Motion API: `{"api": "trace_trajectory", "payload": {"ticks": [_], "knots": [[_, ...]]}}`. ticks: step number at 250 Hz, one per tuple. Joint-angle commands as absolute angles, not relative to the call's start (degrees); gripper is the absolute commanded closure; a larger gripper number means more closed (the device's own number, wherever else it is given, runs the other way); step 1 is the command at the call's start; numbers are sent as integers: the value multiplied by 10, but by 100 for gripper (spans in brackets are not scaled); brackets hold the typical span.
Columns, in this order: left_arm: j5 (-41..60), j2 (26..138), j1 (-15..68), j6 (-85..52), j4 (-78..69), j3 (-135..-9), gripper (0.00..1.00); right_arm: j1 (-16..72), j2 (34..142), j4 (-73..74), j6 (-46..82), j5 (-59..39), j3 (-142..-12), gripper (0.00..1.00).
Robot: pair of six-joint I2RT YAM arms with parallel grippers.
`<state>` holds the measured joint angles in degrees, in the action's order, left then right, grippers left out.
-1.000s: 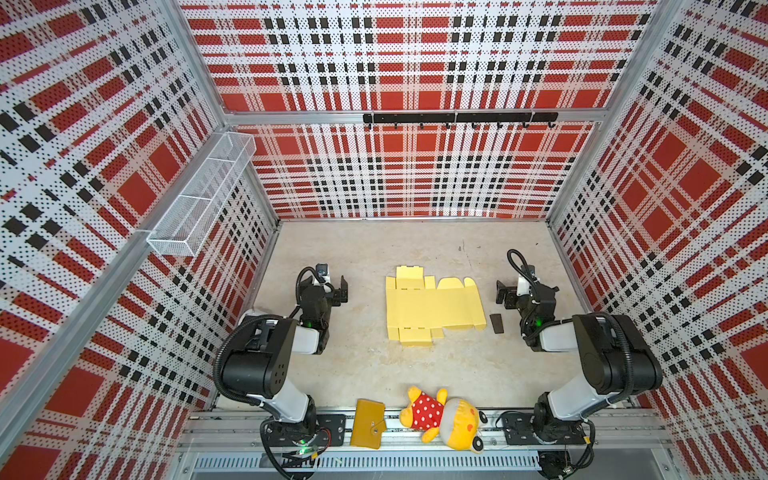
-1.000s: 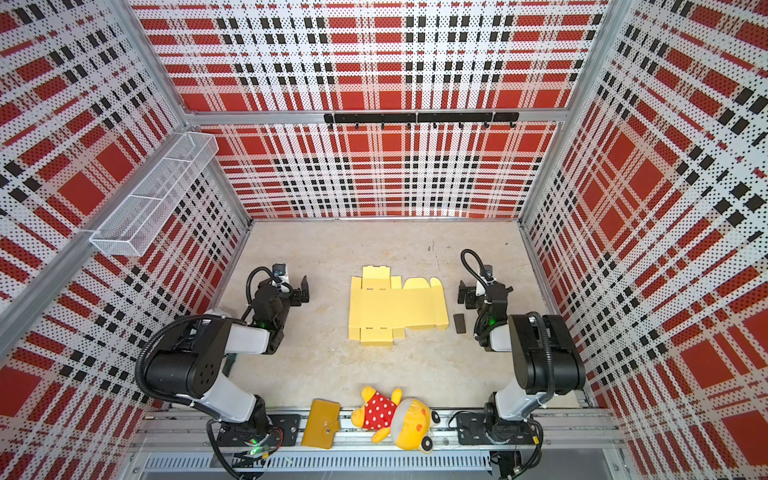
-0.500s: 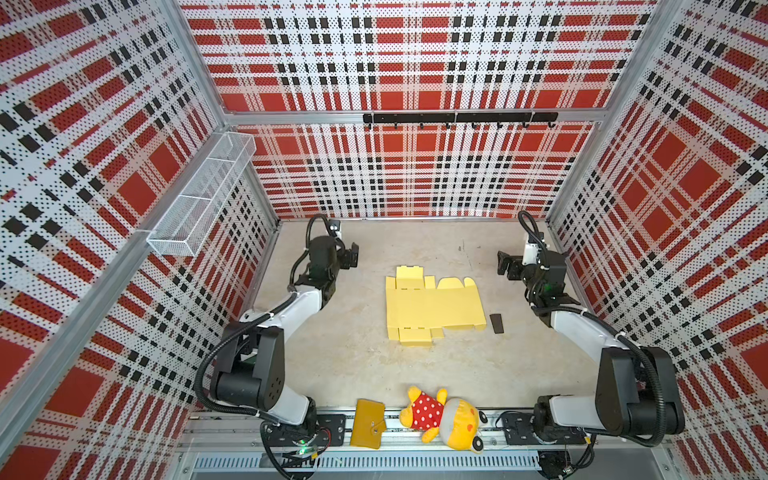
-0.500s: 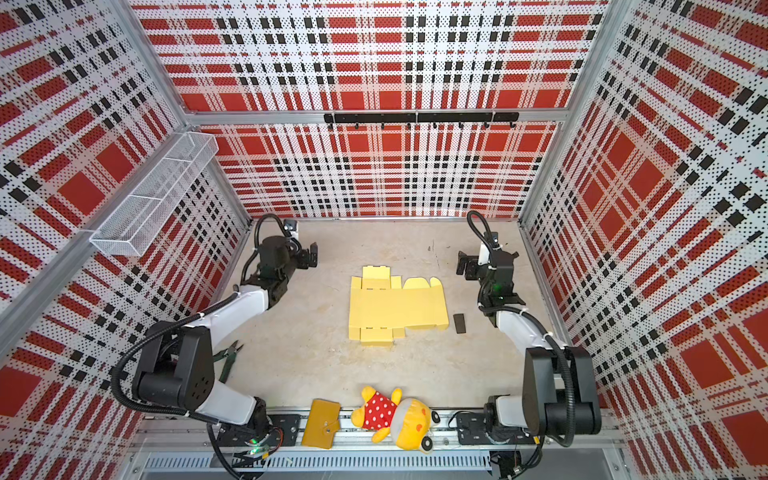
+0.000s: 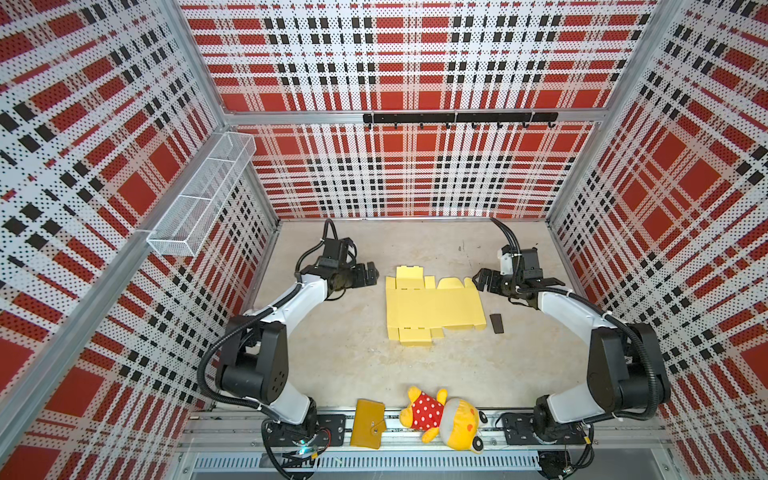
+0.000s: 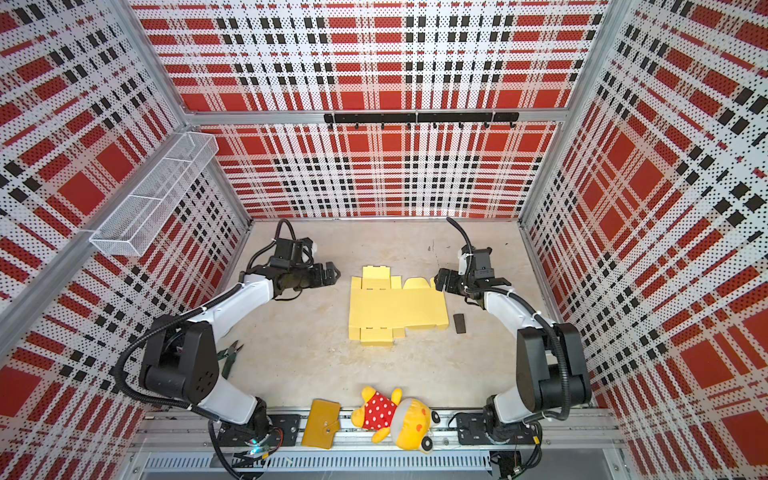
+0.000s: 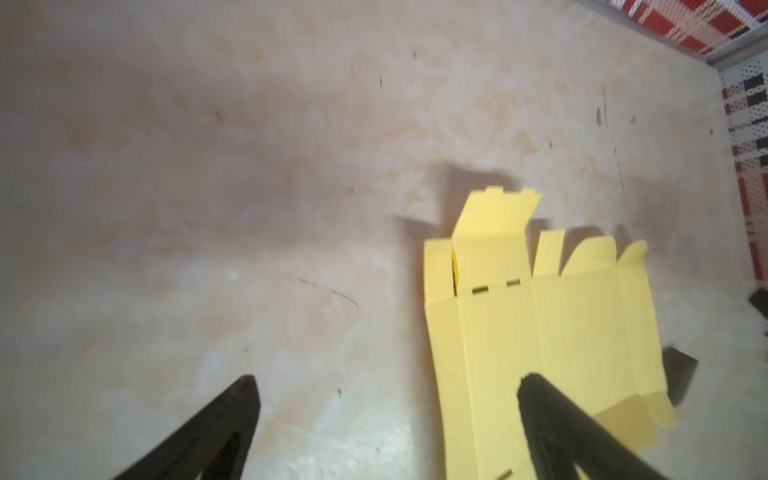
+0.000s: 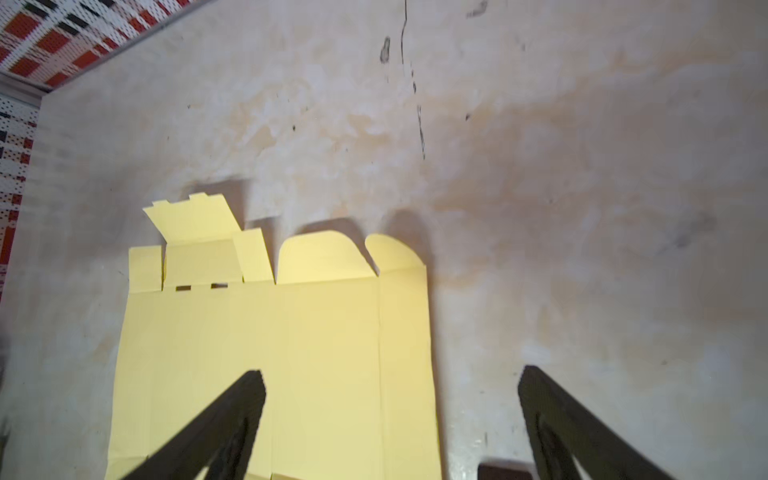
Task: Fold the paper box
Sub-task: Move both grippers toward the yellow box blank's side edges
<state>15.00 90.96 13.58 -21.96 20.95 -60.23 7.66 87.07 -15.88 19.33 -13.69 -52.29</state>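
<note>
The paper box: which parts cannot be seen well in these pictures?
- Left wrist view: paper box blurred; part behind the left pincer, part cut by the frame.
- Right wrist view: near end cut by the frame, partly behind the right pincer.
- Both top views: creases too small.

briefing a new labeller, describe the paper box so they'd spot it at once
Inside the red plaid walls, find the beige tabletop and look at its middle. The paper box lies there unfolded, a die-cut sheet with flaps. Only it is pale yellow and thin; the mustard wallet and the plush toy sit apart at the front.
</note>
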Motion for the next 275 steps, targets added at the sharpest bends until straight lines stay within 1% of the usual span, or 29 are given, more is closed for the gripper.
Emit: {"api": "trace_trajectory", "payload": {"ticks": [1, 29, 84, 113, 161, 191, 250, 275], "knots": [[222, 918, 145, -312, 150, -579, 0, 76, 892, -186, 218, -180, -533, 2], [225, 929, 149, -355, 120, -551, 0, 81, 907, -180, 221, -197, -535, 4], [242, 944, 161, -390, 62, -521, 0, 83, 942, -194, 213, -211, -557, 9], [249, 967, 163, -395, 62, -530, 4, 83, 966, -197, 215, -222, -566, 14], [267, 992, 169, -402, 52, -539, 10, 87, 989, -207, 218, -226, -573, 17], [276, 1006, 170, -399, 57, -547, 17, 94, 1000, -209, 223, -233, -577, 20], [272, 1019, 170, -403, 68, -554, 17, 125, 1014, -218, 238, -236, -591, 21], [272, 1020, 169, -403, 70, -555, 19, 139, 1024, -226, 241, -237, -604, 21]]}}
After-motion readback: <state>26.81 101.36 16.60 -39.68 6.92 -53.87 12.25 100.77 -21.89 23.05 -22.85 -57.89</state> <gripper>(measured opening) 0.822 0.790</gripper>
